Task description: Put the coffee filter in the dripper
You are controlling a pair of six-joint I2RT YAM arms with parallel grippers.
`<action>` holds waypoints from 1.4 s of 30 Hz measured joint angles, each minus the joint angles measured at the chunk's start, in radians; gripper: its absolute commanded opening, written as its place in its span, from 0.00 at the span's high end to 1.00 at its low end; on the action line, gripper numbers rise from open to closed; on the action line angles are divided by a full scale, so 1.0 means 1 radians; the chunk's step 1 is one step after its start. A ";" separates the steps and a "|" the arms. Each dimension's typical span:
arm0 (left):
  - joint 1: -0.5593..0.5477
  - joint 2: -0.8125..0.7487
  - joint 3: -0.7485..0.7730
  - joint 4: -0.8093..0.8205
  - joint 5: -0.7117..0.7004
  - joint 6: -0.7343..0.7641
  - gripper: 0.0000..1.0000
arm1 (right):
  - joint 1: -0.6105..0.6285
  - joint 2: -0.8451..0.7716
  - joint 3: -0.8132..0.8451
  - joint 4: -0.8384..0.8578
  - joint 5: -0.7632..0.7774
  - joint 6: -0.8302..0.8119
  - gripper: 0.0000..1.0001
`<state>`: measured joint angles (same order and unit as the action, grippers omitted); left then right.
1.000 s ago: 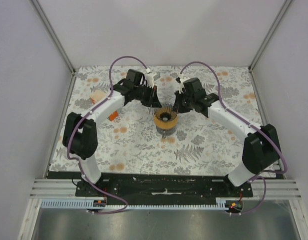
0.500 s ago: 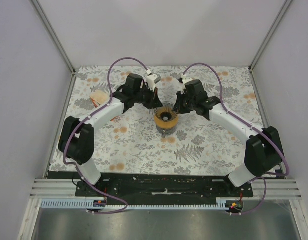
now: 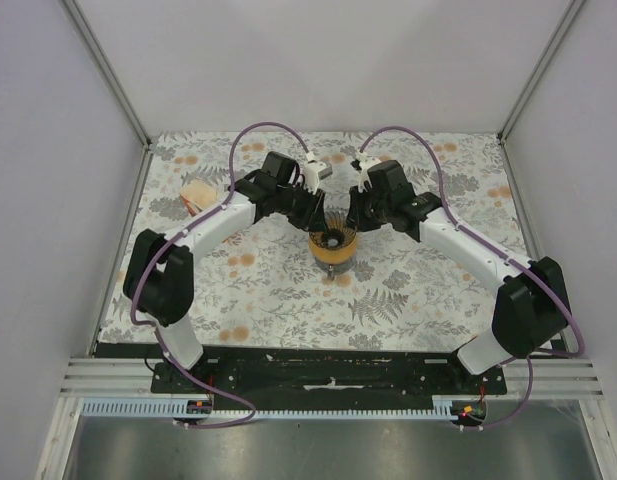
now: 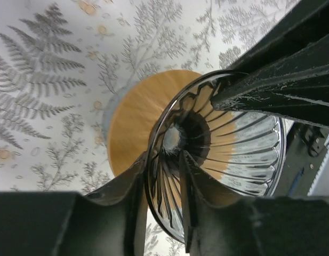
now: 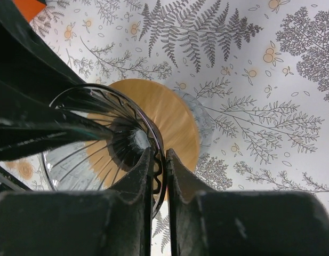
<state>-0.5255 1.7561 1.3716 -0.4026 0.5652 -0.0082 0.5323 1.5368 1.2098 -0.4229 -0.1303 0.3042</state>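
- The black base plate [image 3: 328,368] ran along the near edge of the table [image 3: 408,290], which was covered in a fern and flower print. An arm rose from each end of the plate.
- The dripper [image 3: 333,238] stood mouth up near the middle of the table. Its dark ribbed cone sat on the flat amber ring [image 5: 177,114].
- A greyish clear edge of a cup [image 5: 202,124] showed just past the ring, underneath it.
- The left gripper [image 4: 163,168] was at the dripper's far-left rim, with its fingers [image 4: 133,186] a narrow way apart and astride the rim. One finger was outside the cone and the other inside. The outer finger lay against the rim, but whether the pair actually pinched the wall could not be told.
- The right gripper [image 5: 159,160] was at the far-right rim. Its fingers were drawn almost together with the rim caught between them, so it was clamped on the dripper.
- In each wrist view the other gripper's dark fingers crossed the frame at the opposite side of the rim.
- An orange packet with a cream stack [image 3: 195,193] lay near the table's left edge, well apart from the dripper and a little farther back.
- Purple cables [image 3: 263,128] arched above both wrists toward the far side.
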 measured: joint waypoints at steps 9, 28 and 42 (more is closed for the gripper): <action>-0.021 0.009 0.049 -0.135 0.022 0.014 0.41 | 0.007 0.000 0.016 -0.066 0.031 -0.056 0.65; 0.267 -0.186 0.134 -0.215 -0.365 -0.021 0.10 | 0.007 -0.101 0.093 -0.167 0.085 -0.115 0.10; 0.545 -0.140 -0.032 -0.109 -0.724 -0.172 0.27 | 0.007 -0.143 0.072 -0.178 0.110 -0.126 0.10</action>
<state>0.0193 1.6165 1.3396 -0.5114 -0.1585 -0.1802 0.5392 1.3941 1.2816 -0.6006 -0.0204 0.1780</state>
